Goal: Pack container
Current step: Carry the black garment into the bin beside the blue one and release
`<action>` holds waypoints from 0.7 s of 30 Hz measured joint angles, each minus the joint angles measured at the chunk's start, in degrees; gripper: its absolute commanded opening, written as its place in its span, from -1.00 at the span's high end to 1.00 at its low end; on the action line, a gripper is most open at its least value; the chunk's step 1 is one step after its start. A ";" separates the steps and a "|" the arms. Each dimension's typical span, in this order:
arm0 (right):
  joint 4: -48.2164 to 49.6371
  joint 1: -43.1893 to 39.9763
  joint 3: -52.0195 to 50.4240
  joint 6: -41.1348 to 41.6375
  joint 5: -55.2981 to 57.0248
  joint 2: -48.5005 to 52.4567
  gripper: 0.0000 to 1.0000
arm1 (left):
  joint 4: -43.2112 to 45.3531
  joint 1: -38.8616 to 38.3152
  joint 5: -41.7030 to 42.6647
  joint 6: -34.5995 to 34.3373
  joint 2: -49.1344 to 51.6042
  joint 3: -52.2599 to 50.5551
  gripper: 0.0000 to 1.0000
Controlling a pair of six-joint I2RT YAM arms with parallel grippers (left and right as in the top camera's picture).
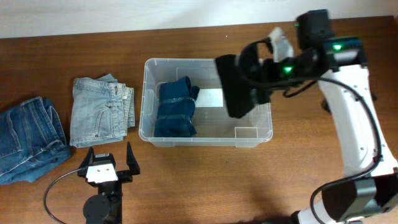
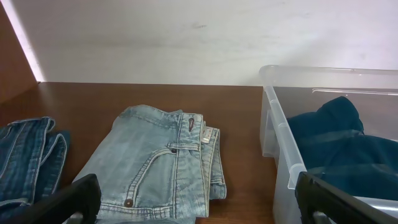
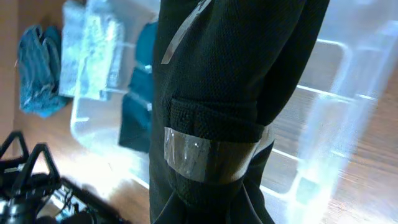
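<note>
The clear container [image 1: 147, 99] sits mid-table with a dark teal-blue folded garment [image 1: 176, 109] in its left half and a white label [image 1: 210, 97] on its base. My right gripper [image 1: 260, 73] is shut on a black garment [image 1: 235, 87] with a silver stripe [image 3: 208, 155]; it hangs over the container's right half and hides the fingers. My left gripper [image 1: 110, 163] is open and empty in front of the container's left corner [image 2: 280, 143], facing the light blue folded jeans [image 2: 158, 165].
Light blue folded jeans [image 1: 99, 112] lie left of the container. Mid-blue jeans [image 1: 28, 140] lie at the far left edge, also showing in the left wrist view [image 2: 28, 158]. A pale wall [image 2: 205, 37] runs behind the table.
</note>
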 measured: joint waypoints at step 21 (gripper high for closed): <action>16.44 14.29 -13.77 16.59 13.40 0.48 0.92 | 0.00 0.00 0.00 0.00 0.00 0.00 -0.99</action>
